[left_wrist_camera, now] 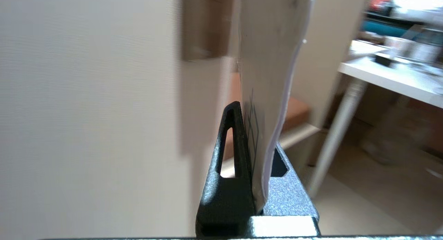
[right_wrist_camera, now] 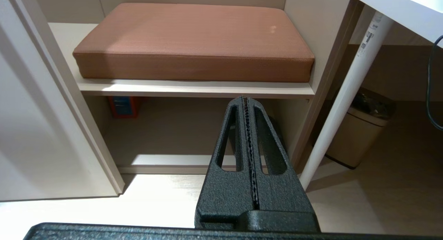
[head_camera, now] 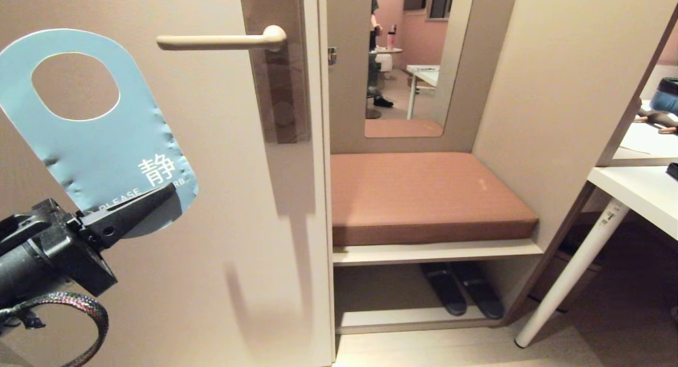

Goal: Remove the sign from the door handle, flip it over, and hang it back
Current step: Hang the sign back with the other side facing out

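The sign [head_camera: 106, 139] shows its blue-grey face in the head view, tilted, with its round hole uppermost, well left of and below the door handle [head_camera: 222, 39]. My left gripper [head_camera: 167, 192] is shut on the sign's lower end. In the left wrist view the sign [left_wrist_camera: 273, 60] stands edge-on between the shut fingers [left_wrist_camera: 232, 157], its white face towards the door. The cream handle is bare, level, on its brown backplate [head_camera: 278, 91]. My right gripper [right_wrist_camera: 246, 101] is shut with nothing in it, low, pointing at the shelf unit; it is outside the head view.
The beige door [head_camera: 212, 224] fills the left. To its right a shelf unit holds a brown cushion [head_camera: 424, 197], with dark slippers [head_camera: 461, 287] underneath. A white table [head_camera: 635, 192] with a slanted leg stands at far right, a bin [right_wrist_camera: 360, 136] below. A person is reflected in the mirror above the cushion.
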Controlling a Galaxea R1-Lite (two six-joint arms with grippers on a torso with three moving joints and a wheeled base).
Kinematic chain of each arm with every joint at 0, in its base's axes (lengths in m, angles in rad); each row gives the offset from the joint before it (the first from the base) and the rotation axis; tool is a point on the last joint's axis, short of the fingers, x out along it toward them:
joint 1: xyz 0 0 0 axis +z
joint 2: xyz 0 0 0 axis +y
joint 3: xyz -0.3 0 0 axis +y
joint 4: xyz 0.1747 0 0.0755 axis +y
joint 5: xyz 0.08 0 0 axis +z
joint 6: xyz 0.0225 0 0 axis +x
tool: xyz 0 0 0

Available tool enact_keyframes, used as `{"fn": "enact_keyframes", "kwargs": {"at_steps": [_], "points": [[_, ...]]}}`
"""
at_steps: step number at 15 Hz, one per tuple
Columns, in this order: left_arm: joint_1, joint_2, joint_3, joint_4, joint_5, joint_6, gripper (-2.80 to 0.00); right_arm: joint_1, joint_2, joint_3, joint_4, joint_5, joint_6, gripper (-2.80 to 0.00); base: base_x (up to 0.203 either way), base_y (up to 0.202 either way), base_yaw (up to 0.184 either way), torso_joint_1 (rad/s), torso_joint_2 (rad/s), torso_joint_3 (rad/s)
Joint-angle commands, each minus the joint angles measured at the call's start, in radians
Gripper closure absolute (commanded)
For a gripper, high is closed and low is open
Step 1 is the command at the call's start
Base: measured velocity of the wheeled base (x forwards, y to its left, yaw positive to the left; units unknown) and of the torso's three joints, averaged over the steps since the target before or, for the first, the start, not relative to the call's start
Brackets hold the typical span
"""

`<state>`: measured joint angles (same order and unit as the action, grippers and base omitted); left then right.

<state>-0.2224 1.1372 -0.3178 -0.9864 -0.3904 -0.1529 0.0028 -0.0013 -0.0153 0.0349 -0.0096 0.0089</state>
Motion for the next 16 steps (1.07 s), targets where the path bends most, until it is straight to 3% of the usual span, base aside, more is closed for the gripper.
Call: {"fn": "enact_keyframes", "kwargs": {"at_steps": [1,5,11,16], "points": [[0.079,0.011,-0.021,0.004,-0.002,0.008,0.00,0.000,0.001,0.000,0.000,0.000,0.000,0.00,0.000,0.000,0.000,0.000,0.00,0.000],[0.176,0.091,-0.066,0.032,-0.002,0.096,0.00,0.000,0.001,0.000,0.000,0.000,0.000,0.00,0.000,0.000,0.000,0.000,0.00,0.000],[0.184,0.200,-0.240,0.091,0.031,0.152,0.00,0.000,0.001,0.000,0.000,0.002,0.000,0.00,0.000,0.000,0.000,0.000,0.00,0.000],[0.184,0.254,-0.317,0.158,0.054,0.181,0.00,0.000,0.001,0.000,0.000,0.002,0.000,0.00,0.000,0.000,0.000,0.000,0.00,0.000]]}}
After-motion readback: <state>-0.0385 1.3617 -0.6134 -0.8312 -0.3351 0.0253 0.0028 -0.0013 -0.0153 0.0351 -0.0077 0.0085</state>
